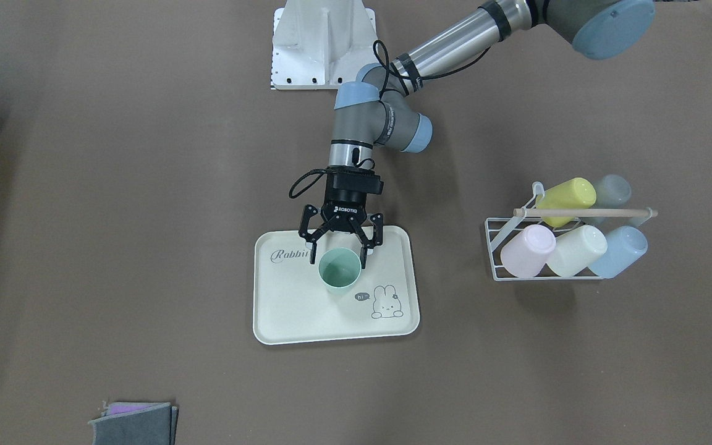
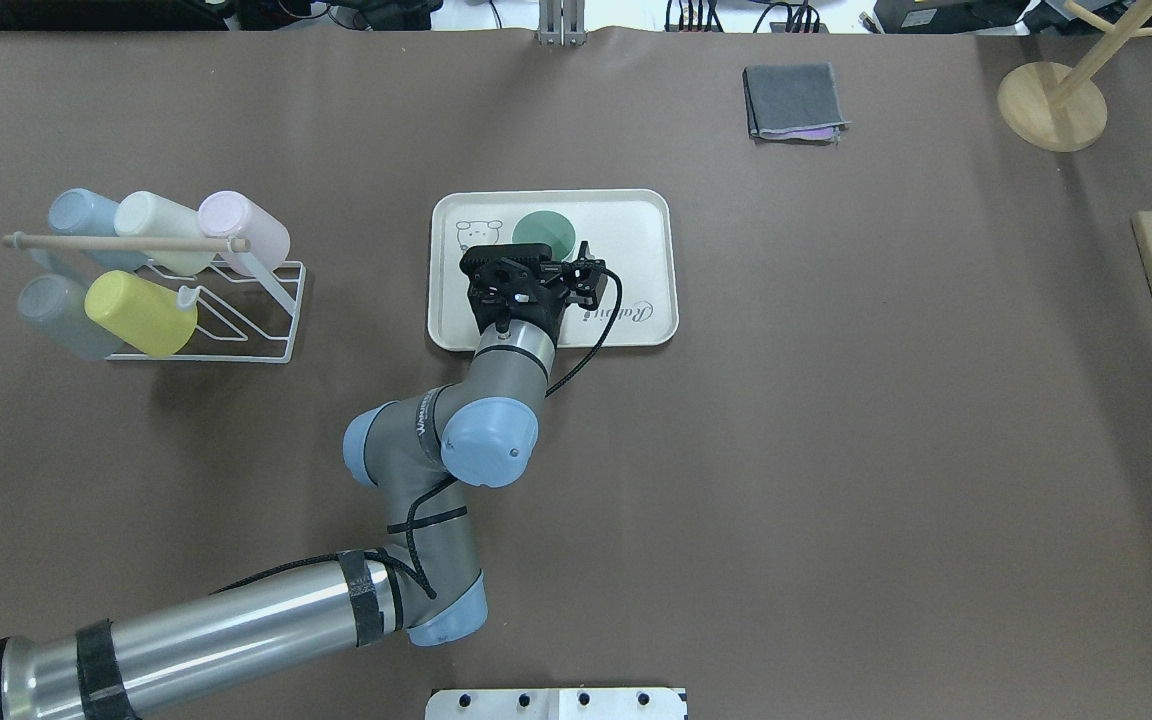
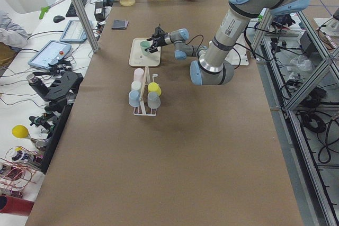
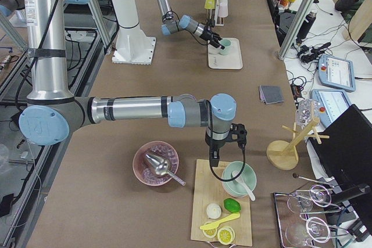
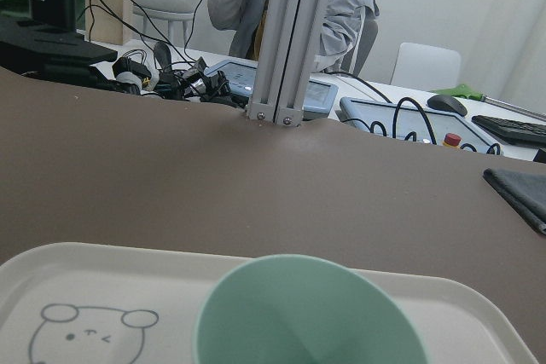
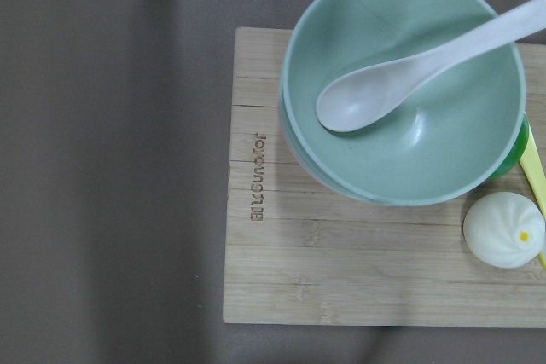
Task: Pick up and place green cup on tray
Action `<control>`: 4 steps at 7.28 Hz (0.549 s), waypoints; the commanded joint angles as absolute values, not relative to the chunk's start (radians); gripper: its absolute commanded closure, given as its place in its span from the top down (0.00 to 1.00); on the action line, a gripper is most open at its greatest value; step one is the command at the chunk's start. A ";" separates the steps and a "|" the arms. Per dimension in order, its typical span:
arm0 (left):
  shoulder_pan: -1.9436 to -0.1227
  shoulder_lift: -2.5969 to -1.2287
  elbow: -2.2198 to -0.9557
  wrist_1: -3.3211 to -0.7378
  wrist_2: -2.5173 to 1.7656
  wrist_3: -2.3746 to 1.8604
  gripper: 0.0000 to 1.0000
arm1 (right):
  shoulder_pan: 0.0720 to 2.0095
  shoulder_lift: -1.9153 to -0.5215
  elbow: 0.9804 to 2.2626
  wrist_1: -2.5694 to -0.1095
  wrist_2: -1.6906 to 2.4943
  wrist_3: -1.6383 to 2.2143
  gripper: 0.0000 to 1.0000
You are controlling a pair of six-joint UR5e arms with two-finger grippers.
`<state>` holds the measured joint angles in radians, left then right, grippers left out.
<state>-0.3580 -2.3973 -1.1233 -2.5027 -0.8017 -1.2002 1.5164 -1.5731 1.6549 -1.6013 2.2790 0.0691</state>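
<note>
Near the centre of the front-facing frame, the green cup (image 1: 339, 272) is seen standing upright, mouth up, on the tray (image 1: 282, 321). It is placed between the "Rabbit" script at the tray's upper left and the bunny drawing at its lower right. The left gripper (image 1: 339, 256) is held at the cup's upper edge in that frame, with its jaws spread wide. One fingertip is seen at each side of the rim, and whether either touches the cup cannot be told. At the bottom of the left wrist frame the cup's open mouth is shown, with the tray's rim behind it.

At the right of the front-facing frame a wire rack (image 1: 491, 247) loaded with pastel cups is set well apart from the tray. Toward the lower middle of the right-side frame the right gripper (image 4: 224, 143) is held over a green bowl (image 6: 444, 151), in which a white spoon (image 6: 384, 95) is laid, on a wooden board (image 6: 341, 279). Its jaws are spread wide.
</note>
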 commanded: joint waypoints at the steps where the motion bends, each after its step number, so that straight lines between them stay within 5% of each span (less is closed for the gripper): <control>1: -0.356 -2.344 -1.239 -2.491 -0.808 -1.137 0.98 | 1.516 -1.591 1.654 -1.592 2.273 0.068 1.00; 4: -0.392 -2.211 -1.517 -2.403 -0.940 -0.988 0.98 | 1.516 -1.594 1.638 -1.591 2.278 0.067 1.00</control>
